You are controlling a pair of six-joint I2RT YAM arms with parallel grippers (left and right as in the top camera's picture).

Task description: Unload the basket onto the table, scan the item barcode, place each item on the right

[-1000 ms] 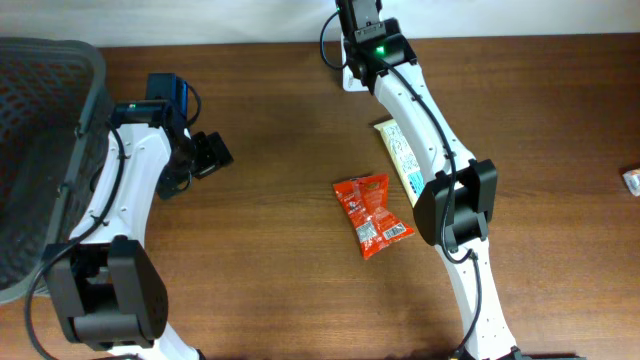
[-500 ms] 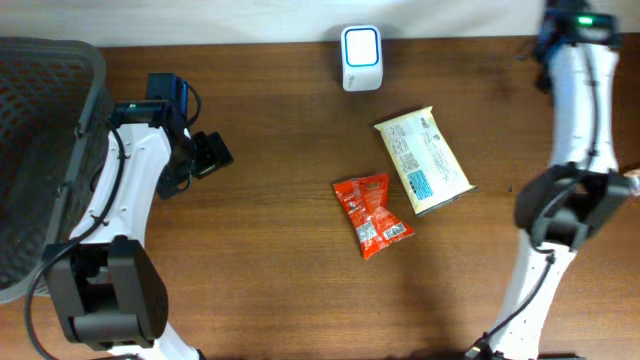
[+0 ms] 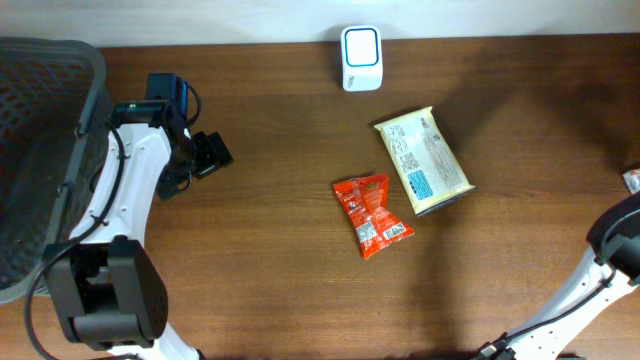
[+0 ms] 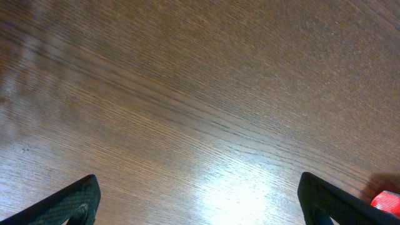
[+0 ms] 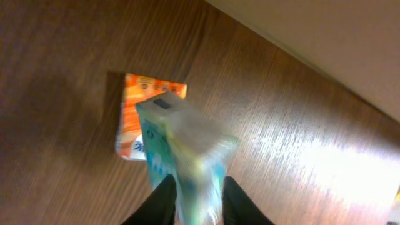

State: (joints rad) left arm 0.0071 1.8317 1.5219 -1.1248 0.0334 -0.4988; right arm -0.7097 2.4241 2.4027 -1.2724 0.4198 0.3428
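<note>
The white scanner (image 3: pixel 360 45) stands at the table's back edge. A cream packet (image 3: pixel 423 160) and a red packet (image 3: pixel 372 215) lie flat right of centre. My left gripper (image 3: pixel 215 155) hovers over bare wood at the left, open and empty (image 4: pixel 200 203); the red packet's corner (image 4: pixel 386 201) shows at that view's edge. Only part of my right arm (image 3: pixel 620 240) shows at the far right overhead, its gripper out of that view. In the right wrist view my right gripper (image 5: pixel 197 203) flanks a blurred teal and clear packet (image 5: pixel 181 144). Whether it still grips it is unclear.
A dark mesh basket (image 3: pixel 40 150) fills the left side. Under the right gripper an orange packet (image 5: pixel 134 106) lies on the wood, near the table's far edge. A small grey item (image 3: pixel 632 180) sits at the right border.
My right arm swung from over the scanner to the far right, beyond the overhead view. The cream packet is uncovered now. The left arm has not moved.
</note>
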